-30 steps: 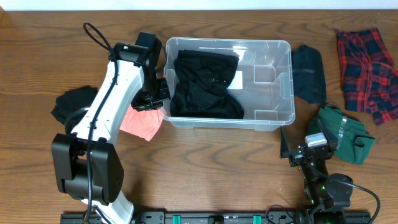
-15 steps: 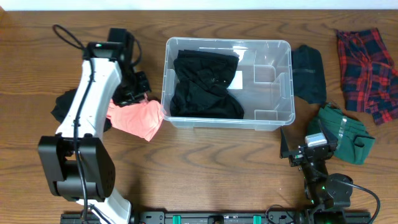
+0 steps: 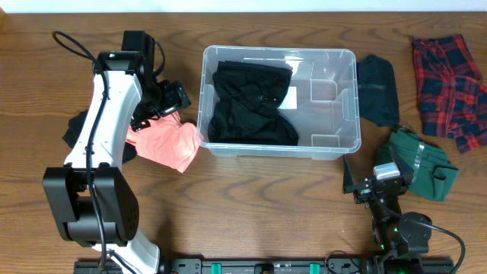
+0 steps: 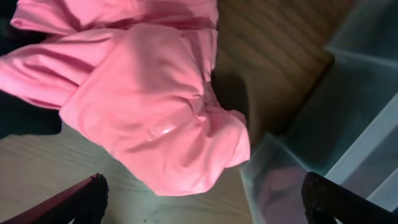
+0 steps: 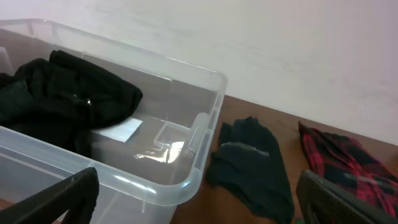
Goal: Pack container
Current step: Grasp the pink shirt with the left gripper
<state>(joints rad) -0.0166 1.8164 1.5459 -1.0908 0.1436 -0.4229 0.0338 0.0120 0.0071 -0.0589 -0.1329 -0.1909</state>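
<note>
No writing, brand, number or sign can be read anywhere in these views. The only label-like thing is a white rectangular label on the bottom of the large rectangular clear plastic bin, next to the black cloth inside. From overhead it is a plain white patch. From the right wrist it is seen at a slant through the plastic, and any print on it is too small and blurred to read.
</note>
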